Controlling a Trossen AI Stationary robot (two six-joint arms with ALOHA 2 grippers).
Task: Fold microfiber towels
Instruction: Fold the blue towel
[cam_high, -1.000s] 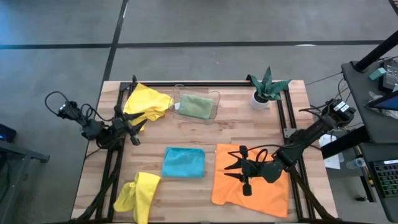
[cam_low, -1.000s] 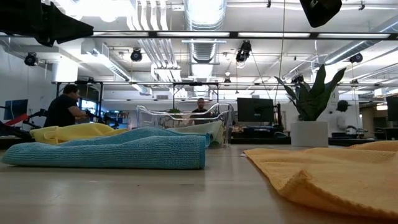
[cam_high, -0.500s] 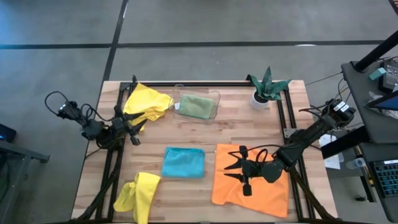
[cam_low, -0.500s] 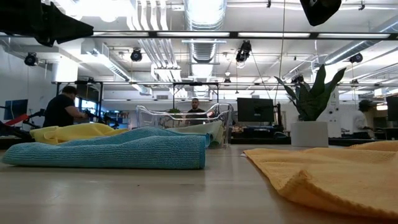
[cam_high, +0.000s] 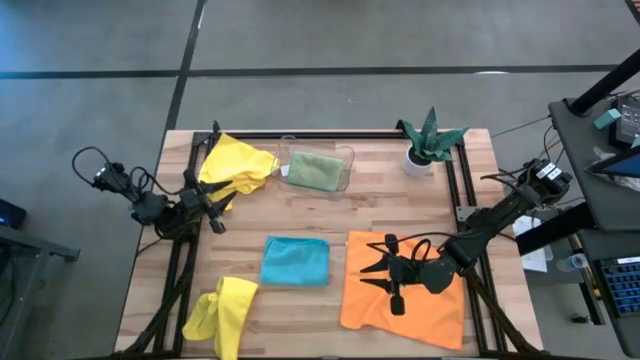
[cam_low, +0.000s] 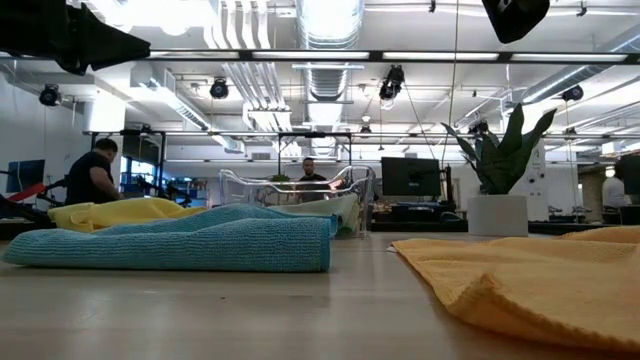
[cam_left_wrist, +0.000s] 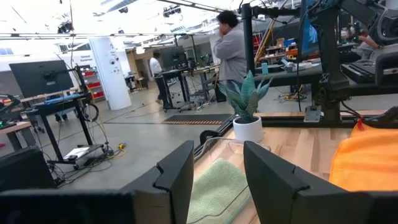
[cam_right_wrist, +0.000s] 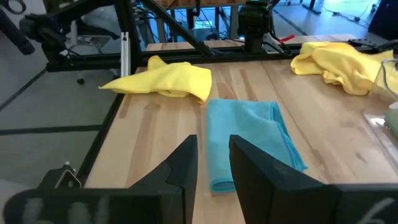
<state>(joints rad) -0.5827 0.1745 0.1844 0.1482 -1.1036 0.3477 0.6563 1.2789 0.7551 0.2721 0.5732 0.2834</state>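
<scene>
An orange towel (cam_high: 410, 300) lies spread flat at the near right, and my right gripper (cam_high: 372, 272) hovers open above its left part, pointing toward the table's left. In front of it lies a folded turquoise towel (cam_right_wrist: 249, 134) (cam_high: 295, 260). One crumpled yellow towel (cam_high: 238, 163) lies at the far left and another (cam_high: 222, 312) at the near left. A sage green towel (cam_high: 316, 170) rests inside the clear tray (cam_high: 347, 158). My left gripper (cam_left_wrist: 217, 152) waits open and level at the table's left edge (cam_high: 210, 208), with nothing between its fingers.
A small plant in a white pot (cam_high: 428, 145) stands at the far right. Black frame rails run along the table's left (cam_high: 185, 260) and right (cam_high: 462, 200) sides. Bare wood shows between the turquoise towel and the tray. People move in the room beyond the table.
</scene>
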